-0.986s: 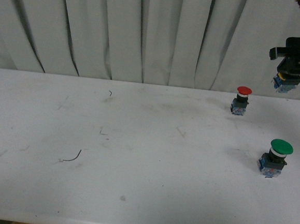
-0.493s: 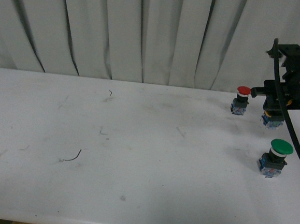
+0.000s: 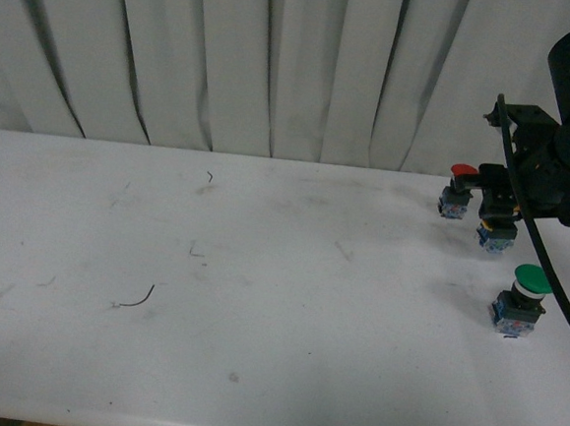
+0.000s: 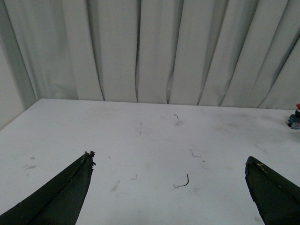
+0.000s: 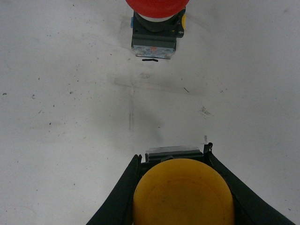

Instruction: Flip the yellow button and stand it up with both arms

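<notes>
Front view: the black two-finger right gripper [image 3: 496,208] holds the yellow button [image 3: 495,238], a small mushroom-capped push-button with a blue contact block, low over the white table [image 3: 258,300] at its two o'clock. The red-capped button [image 3: 457,192] is at the yellow button's ten o'clock.

Left wrist view: the left gripper [image 4: 169,159] is spread wide and empty.

Right wrist view: black fingers [image 5: 119,197] pinch the dark body beneath the cap.

The button is probably light, rigid plastic with a slick, rounded cap. The block's flat faces look like a surer hold.

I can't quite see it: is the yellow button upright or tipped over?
Upright: the yellow button is cap-up, blue block below, held by the right gripper.
</notes>
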Tool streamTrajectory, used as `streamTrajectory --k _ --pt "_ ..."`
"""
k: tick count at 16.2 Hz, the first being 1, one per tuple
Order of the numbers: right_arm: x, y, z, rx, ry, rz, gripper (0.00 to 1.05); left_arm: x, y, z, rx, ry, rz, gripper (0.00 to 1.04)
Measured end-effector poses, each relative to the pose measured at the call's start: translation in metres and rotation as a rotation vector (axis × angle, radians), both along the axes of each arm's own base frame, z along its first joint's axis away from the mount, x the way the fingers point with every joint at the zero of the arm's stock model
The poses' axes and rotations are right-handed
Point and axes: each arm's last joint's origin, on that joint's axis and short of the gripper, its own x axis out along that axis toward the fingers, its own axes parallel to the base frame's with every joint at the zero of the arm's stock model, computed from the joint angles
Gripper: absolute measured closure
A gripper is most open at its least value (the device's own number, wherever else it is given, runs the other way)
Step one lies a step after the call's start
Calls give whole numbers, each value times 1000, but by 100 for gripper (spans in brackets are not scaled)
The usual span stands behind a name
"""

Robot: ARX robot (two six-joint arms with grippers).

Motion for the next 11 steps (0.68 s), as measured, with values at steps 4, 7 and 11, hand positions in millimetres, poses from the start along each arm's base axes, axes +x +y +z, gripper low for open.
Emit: streamTrajectory --k 4,7,11 --pt "5 3 -5 31 -8 -59 70 0 0 0 0 0 0 7" --pt "3 3 -9 53 1 -90 70 0 0 0 0 0 0 7" --pt "-1 3 -18 62 23 -115 70 0 0 0 0 0 0 7"
